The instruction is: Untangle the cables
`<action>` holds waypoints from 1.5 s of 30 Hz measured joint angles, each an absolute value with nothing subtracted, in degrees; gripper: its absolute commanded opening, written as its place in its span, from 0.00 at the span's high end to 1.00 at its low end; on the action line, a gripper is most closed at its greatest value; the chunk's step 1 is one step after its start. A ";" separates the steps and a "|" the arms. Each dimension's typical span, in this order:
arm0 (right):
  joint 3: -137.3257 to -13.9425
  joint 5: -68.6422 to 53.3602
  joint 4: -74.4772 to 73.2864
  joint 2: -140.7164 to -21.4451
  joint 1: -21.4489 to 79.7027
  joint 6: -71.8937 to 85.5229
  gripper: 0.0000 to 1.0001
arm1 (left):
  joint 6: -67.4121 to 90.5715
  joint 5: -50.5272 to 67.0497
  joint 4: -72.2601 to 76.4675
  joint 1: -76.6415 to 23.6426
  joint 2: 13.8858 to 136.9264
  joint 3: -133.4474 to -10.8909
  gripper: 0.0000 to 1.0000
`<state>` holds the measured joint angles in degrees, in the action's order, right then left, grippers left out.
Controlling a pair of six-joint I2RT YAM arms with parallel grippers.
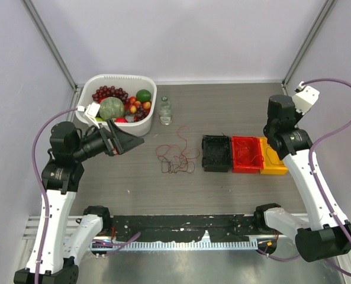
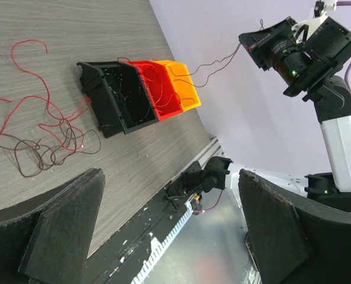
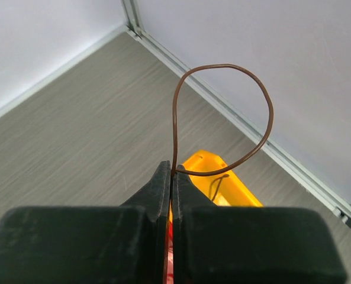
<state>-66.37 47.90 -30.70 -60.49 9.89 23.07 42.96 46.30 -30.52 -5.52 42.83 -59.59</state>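
The cables (image 1: 178,158) lie as a loose clump of thin red and dark brown wires on the table, left of the black bin (image 1: 216,153). They also show in the left wrist view (image 2: 48,133). My left gripper (image 1: 128,142) is open and empty, raised to the left of the clump, with its fingers (image 2: 63,225) wide apart. My right gripper (image 3: 171,171) is shut on one brown wire (image 3: 222,118), which loops above the yellow bin (image 3: 222,183). In the left wrist view this wire (image 2: 213,65) hangs from the right gripper (image 2: 252,42) down to the bins.
Black, red (image 1: 247,154) and yellow (image 1: 273,160) bins stand in a row right of the clump. A white basket (image 1: 122,77) of fruit and a small glass bottle (image 1: 165,111) stand at the back left. A black rail (image 1: 181,228) runs along the near edge.
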 measured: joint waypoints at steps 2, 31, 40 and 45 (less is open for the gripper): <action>-66.13 48.53 -32.53 -60.49 9.89 24.86 0.99 | 42.98 46.28 -30.46 -5.52 42.85 -59.33 0.00; -51.55 24.43 -37.17 -79.68 -5.52 34.72 0.45 | 42.13 46.74 -30.92 -5.52 44.16 -51.66 0.00; -53.80 24.16 -37.95 -70.96 -5.54 30.72 0.16 | 41.52 46.72 -30.57 -5.52 44.14 -49.87 0.00; -57.58 23.09 -38.30 -67.59 -5.30 29.43 0.17 | 41.54 46.74 -30.30 -5.52 44.66 -48.36 0.01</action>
<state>-57.58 23.09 -38.30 -67.59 -5.30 29.43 41.54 46.74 -30.30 -5.52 44.66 -48.36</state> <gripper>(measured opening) 0.834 0.994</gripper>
